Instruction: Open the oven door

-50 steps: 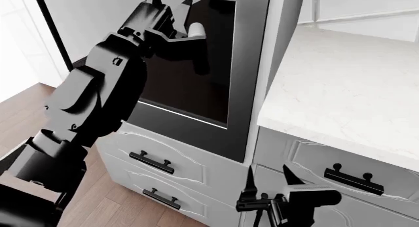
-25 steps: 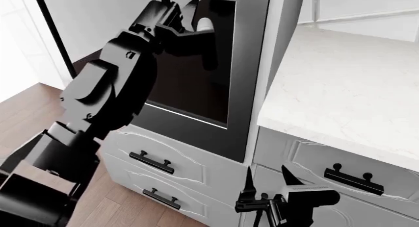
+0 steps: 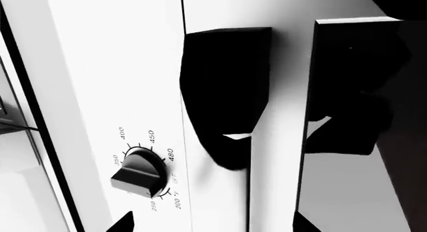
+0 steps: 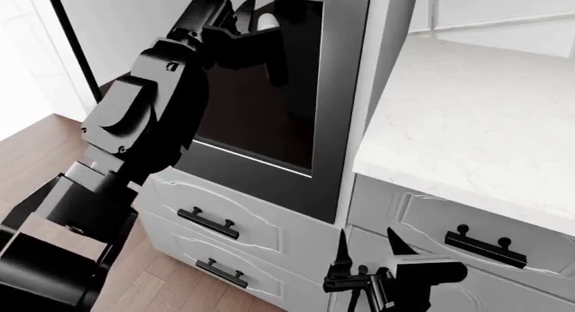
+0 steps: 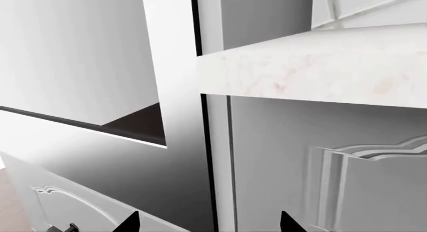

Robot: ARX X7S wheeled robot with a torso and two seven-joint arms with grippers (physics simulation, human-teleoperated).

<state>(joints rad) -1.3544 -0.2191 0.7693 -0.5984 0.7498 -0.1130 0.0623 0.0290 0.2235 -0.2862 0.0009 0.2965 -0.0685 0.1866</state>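
The oven door (image 4: 269,103) stands upright beside the white worktop (image 4: 476,123), above the cabinet drawers (image 4: 215,224); the left claw (image 4: 260,29) is raised against the door's upper part, near its pale bar handle (image 4: 266,21), though whether it grips cannot be told; the right claw (image 4: 367,255) hangs spread apart below the worktop, holding nothing; a temperature knob (image 3: 139,173) shows beside the door.

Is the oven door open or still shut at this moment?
Shut, as far as the head view shows: the oven door sits flush in its frame with no gap. The left gripper is up at the door's top edge.
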